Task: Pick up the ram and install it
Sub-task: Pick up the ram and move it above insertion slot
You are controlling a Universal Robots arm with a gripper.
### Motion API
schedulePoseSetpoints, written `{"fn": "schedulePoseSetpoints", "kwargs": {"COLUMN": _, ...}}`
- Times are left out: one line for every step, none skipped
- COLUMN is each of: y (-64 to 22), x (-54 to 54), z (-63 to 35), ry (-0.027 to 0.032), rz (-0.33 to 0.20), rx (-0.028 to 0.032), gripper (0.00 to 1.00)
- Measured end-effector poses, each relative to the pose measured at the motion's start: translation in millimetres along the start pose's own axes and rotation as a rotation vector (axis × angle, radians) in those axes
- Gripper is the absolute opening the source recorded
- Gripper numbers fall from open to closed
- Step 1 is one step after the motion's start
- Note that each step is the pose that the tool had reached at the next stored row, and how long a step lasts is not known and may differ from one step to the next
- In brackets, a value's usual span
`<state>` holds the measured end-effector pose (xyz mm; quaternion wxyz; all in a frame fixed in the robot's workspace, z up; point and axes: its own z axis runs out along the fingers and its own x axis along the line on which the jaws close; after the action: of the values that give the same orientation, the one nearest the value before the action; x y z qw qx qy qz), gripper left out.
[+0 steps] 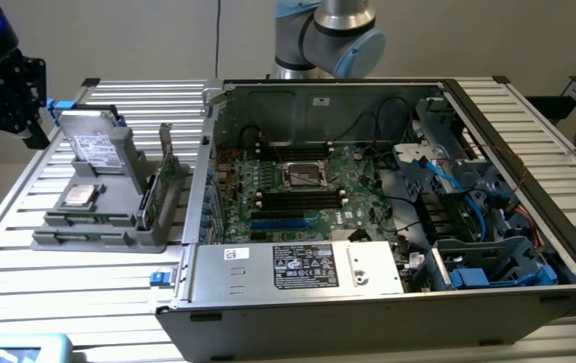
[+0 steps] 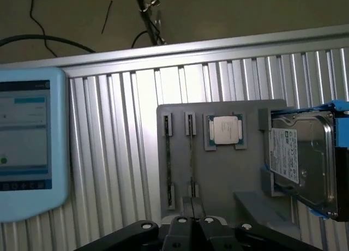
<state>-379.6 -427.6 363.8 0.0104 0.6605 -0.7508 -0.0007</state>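
The grey parts holder (image 2: 218,177) lies on the ribbed table, and I look down on it from above. Two narrow slots run side by side along it. A thin dark strip seen edge-on in one slot is the ram (image 2: 167,172), and a similar thin strip (image 2: 191,155) sits in the other slot. My gripper (image 2: 192,206) hangs above the holder, shut with nothing in it, and its fingertips line up with the end of that second slot. In the exterior view, the holder (image 1: 96,240) sits at the left, beside the open computer case (image 1: 368,302).
The holder also carries a CPU (image 2: 225,129) and a hard drive (image 2: 302,158). A green expansion card (image 1: 169,162) stands upright on it. A pale blue tablet (image 2: 30,142) lies on the table. A black device (image 1: 5,83) with a blue light stands at the exterior view's far left. The motherboard (image 1: 298,189) lies inside the case.
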Motion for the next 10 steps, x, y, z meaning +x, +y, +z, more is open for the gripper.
{"fn": "schedulePoseSetpoints", "kwargs": {"y": 0.0, "x": 0.0, "z": 0.0, "ry": 0.0, "rz": 0.0, "rx": 0.0, "gripper": 0.11}}
{"fn": "schedulePoseSetpoints", "kwargs": {"y": 0.0, "x": 0.0, "z": 0.0, "ry": -0.0001, "rz": 0.0, "rx": 0.0, "gripper": 0.11}}
{"fn": "schedulePoseSetpoints", "kwargs": {"y": 0.0, "x": -0.1, "z": 0.1, "ry": -0.0001, "rz": 0.0, "rx": 0.0001, "gripper": 0.11}}
{"fn": "schedulePoseSetpoints", "kwargs": {"y": 0.0, "x": -0.1, "z": 0.1, "ry": 0.0, "rz": 0.0, "rx": 0.0, "gripper": 0.11}}
{"fn": "schedulePoseSetpoints", "kwargs": {"y": 0.0, "x": -0.1, "z": 0.4, "ry": 0.0, "rz": 0.0, "rx": 0.0, "gripper": 0.11}}
{"fn": "schedulePoseSetpoints", "kwargs": {"y": -0.1, "x": -0.1, "z": 1.0, "ry": 0.0, "rz": 0.0, "rx": 0.0001, "gripper": 0.11}}
{"fn": "schedulePoseSetpoints", "kwargs": {"y": 0.0, "x": -0.1, "z": 1.7, "ry": 0.0003, "rz": 0.0, "rx": 0.0001, "gripper": 0.11}}
{"fn": "schedulePoseSetpoints", "kwargs": {"y": 0.0, "x": -0.1, "z": 2.5, "ry": 0.0006, "rz": 0.0, "rx": 0.0002, "gripper": 0.11}}
{"fn": "schedulePoseSetpoints", "kwargs": {"y": 0.0, "x": -0.1, "z": 3.4, "ry": 0.0012, "rz": 0.0, "rx": 0.0002, "gripper": 0.11}}
{"fn": "schedulePoseSetpoints", "kwargs": {"y": -0.1, "x": -0.1, "z": 4.0, "ry": 0.0015, "rz": -0.001, "rx": 0.0001, "gripper": 0.11}}
